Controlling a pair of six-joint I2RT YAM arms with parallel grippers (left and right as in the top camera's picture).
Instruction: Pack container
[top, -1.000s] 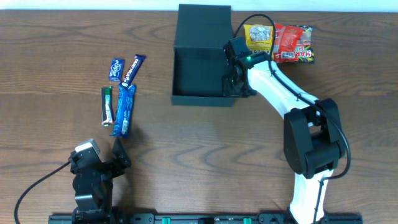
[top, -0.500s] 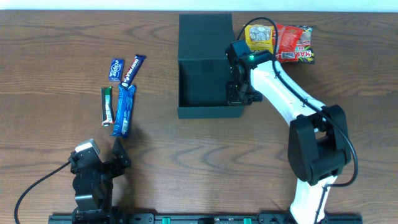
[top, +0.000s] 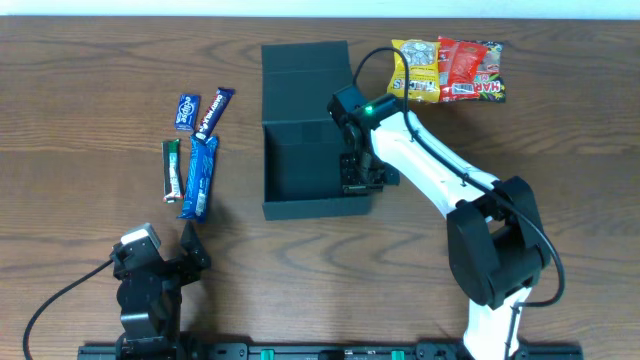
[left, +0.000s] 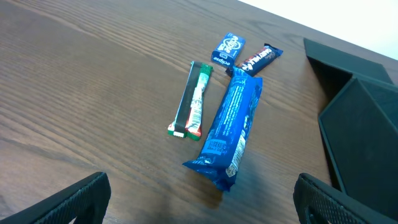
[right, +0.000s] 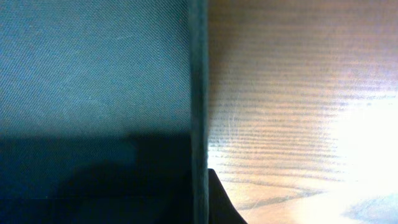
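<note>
1. container (top: 315, 208): dark teal-grey box standing on the wooden table (top: 80, 60), a little left of centre and toward the far edge. it is open, with its flap lid (top: 305, 55) folded back on the far side and its dark inside showing.
2. right claw (top: 355, 172): it reaches down onto the container's right wall near the front corner. in the right wrist view the wall runs edge-on up the middle, with teal lining on one side and table grain on the other. one dark finger (right: 219, 202) sits against the outer face, so the claw is clamped narrow on that wall.
3. left claw (left: 202, 183): it sits low at the near left edge of the table, well apart from the container. its two fingers appear at the bottom corners of the left wrist view, spread wide with nothing between them.
4. sweets on the left: a long blue packet (top: 199, 176) lies just beside a green and white bar (top: 173, 170). beyond them lie a small blue packet (top: 186, 110) and a dark bar (top: 213, 110). all are left of the container and apart from it.
5. sweets on the right: a yellow bag (top: 417, 70) and a red bag (top: 472, 70) lie side by side at the far edge, to the right of the lid.
</note>
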